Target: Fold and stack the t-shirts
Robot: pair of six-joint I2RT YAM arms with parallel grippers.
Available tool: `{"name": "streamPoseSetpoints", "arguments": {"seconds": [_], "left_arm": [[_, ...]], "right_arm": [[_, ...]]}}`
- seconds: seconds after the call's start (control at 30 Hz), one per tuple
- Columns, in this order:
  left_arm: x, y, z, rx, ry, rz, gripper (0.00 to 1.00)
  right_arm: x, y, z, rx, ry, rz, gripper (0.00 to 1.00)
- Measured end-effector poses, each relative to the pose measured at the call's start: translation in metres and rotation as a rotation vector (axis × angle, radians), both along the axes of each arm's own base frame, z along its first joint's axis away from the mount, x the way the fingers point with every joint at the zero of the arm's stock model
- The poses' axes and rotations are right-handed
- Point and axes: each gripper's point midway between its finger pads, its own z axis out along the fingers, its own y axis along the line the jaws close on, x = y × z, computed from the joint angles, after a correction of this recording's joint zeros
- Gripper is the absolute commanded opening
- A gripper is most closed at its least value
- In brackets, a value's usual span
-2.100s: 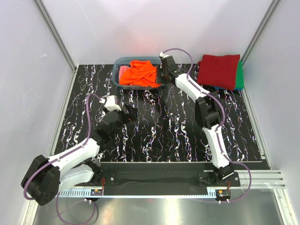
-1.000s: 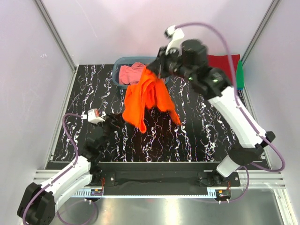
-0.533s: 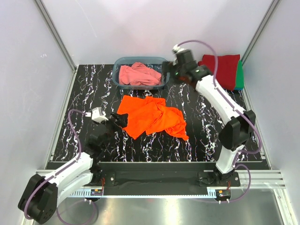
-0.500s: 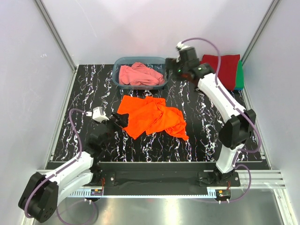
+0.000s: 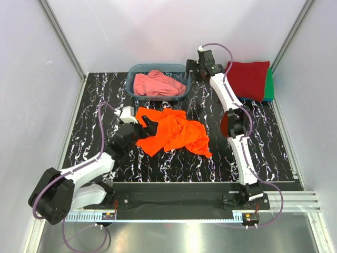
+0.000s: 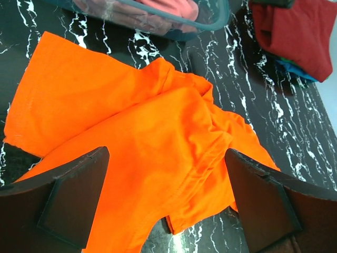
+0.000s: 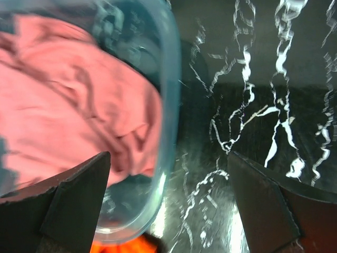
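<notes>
Currently the orange t-shirt lies crumpled and unfolded on the black marbled bench, just in front of the blue-grey tub. The left gripper hovers over the shirt's left part. We note its jaws spread wide, gripping nothing, and they do not touch the cloth. The salmon-pink t-shirt sits bunched inside the tub. The right gripper is at the tub's far right corner, jaws likewise wide apart and empty. Its wrist view looks down on the tub rim and pink cloth. The dark red folded t-shirt rests on the green t-shirt at the bench's far right corner.
</notes>
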Motion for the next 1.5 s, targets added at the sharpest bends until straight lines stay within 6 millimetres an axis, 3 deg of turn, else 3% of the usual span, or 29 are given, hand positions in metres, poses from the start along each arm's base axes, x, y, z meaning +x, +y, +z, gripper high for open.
{"name": "streamPoseSetpoints", "arguments": {"seconds": [0.1, 0.23, 0.27, 0.37, 0.47, 0.5, 0.53, 0.63, 0.8, 0.93, 1.13, 1.23, 1.37, 1.4, 1.43, 1.5], "left_arm": [[0.0, 0.0, -0.004, 0.013, 0.008, -0.002, 0.99], [-0.001, 0.001, -0.009, 0.026, 0.021, -0.003, 0.99], [-0.001, 0.001, -0.01, 0.028, 0.023, -0.004, 0.99], [-0.001, 0.001, -0.011, 0.031, 0.027, -0.004, 0.99], [0.0, 0.0, -0.01, 0.031, 0.024, -0.004, 0.99], [0.0, 0.0, -0.009, 0.031, 0.024, -0.004, 0.99], [0.0, 0.0, -0.009, 0.031, 0.024, -0.004, 0.99], [0.001, 0.0, -0.008, 0.029, 0.021, -0.004, 0.99], [0.001, 0.0, -0.007, 0.029, 0.02, -0.002, 0.99], [0.001, 0.0, -0.008, 0.032, 0.025, -0.002, 0.99], [-0.001, 0.002, -0.012, 0.044, 0.043, 0.001, 0.99], [-0.002, 0.003, -0.013, 0.047, 0.048, 0.003, 0.99], [-0.003, 0.005, -0.006, 0.035, 0.033, 0.006, 0.99], [-0.003, 0.005, -0.004, 0.031, 0.028, 0.008, 0.99], [-0.004, 0.006, -0.003, 0.028, 0.022, 0.008, 0.99], [-0.005, 0.007, -0.001, 0.022, 0.019, 0.012, 0.99]], "right_arm": [[0.003, -0.001, -0.034, 0.003, 0.052, -0.007, 0.93], [0.001, 0.007, -0.048, 0.047, 0.084, 0.012, 0.84], [0.002, 0.01, -0.048, 0.063, 0.078, 0.016, 0.69], [0.006, 0.019, -0.049, 0.104, 0.068, 0.039, 0.42], [0.006, 0.024, -0.055, 0.13, 0.077, 0.053, 0.3], [0.005, 0.026, -0.058, 0.135, 0.082, 0.058, 0.09], [0.004, 0.026, -0.06, 0.143, 0.092, 0.053, 0.0], [0.006, 0.029, -0.057, 0.184, 0.09, 0.057, 0.0], [-0.016, 0.018, -0.059, 0.19, 0.164, -0.007, 0.0], [-0.063, -0.009, -0.037, 0.15, 0.213, -0.107, 0.0], [-0.181, -0.078, 0.026, 0.09, 0.178, -0.314, 0.0], [-0.241, -0.111, 0.03, 0.09, 0.164, -0.424, 0.0], [-0.309, -0.137, 0.004, 0.141, 0.196, -0.561, 0.0], [-0.328, -0.141, -0.005, 0.164, 0.21, -0.595, 0.1], [-0.343, -0.144, -0.011, 0.197, 0.213, -0.618, 0.42], [-0.368, -0.144, -0.019, 0.262, 0.217, -0.634, 0.61]]}}
